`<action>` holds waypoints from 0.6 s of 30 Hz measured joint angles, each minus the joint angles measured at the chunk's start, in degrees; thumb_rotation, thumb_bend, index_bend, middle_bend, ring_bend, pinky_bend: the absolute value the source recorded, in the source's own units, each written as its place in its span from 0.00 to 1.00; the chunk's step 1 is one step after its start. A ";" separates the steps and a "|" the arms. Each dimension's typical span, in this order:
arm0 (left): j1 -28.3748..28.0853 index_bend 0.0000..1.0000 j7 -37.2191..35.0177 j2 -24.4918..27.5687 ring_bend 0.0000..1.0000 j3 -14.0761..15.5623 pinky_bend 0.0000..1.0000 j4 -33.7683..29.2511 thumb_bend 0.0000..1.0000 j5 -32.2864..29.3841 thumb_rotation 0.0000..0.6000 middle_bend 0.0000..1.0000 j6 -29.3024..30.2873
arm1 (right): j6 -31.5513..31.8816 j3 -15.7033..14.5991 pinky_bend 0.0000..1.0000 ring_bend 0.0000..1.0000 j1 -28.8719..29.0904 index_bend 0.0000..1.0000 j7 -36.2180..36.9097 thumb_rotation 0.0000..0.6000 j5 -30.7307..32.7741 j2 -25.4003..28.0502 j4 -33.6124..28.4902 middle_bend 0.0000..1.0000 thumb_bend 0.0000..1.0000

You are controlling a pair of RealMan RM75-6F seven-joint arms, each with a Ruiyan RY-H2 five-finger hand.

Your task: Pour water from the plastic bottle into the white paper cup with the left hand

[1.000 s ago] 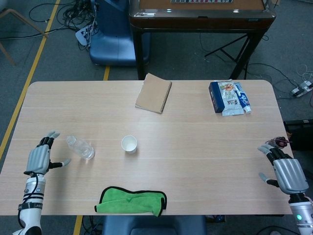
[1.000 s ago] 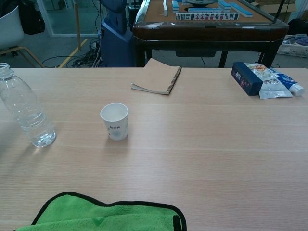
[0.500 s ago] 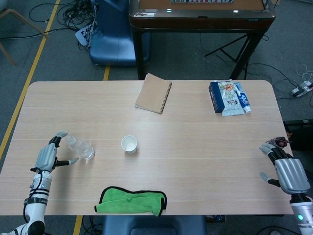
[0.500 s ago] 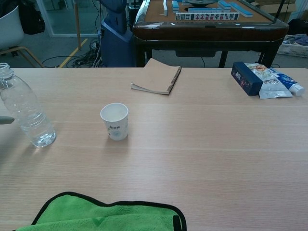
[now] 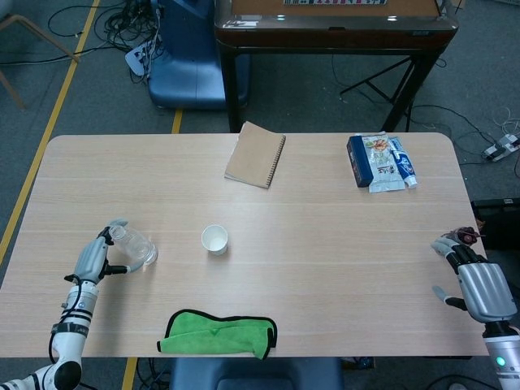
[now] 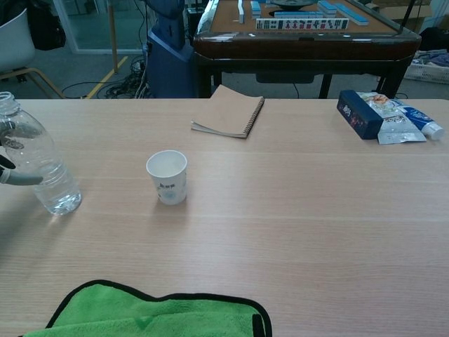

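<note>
A clear plastic bottle [image 5: 136, 246] with no cap and a little water in it stands upright at the table's left side, also seen as the bottle [image 6: 38, 165] in the chest view. The white paper cup [image 5: 214, 239] stands upright to its right, cup [image 6: 167, 177], a hand's width away from it. My left hand [image 5: 96, 258] is right up against the bottle's left side, its fingers [image 6: 19, 179] spread around the body without closing; I cannot tell whether they touch. My right hand [image 5: 479, 284] is held open above the table's right edge.
A green cloth [image 5: 218, 333] lies at the front edge, below the cup. A brown spiral notebook [image 5: 255, 154] lies at the back centre. A dark box [image 5: 360, 160] and a toothpaste tube [image 5: 402, 161] lie at the back right.
My left hand has moved right, from a gap beside the bottle to having its fingers around it. Bottle, cup and right hand have stayed put.
</note>
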 measured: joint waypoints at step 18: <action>-1.68 0.15 -4.95 -2.20 0.13 -0.67 0.23 3.80 0.00 -0.97 1.00 0.11 -2.62 | -0.01 0.13 0.47 0.22 -0.02 0.23 0.32 1.00 0.16 0.06 0.17 0.21 0.17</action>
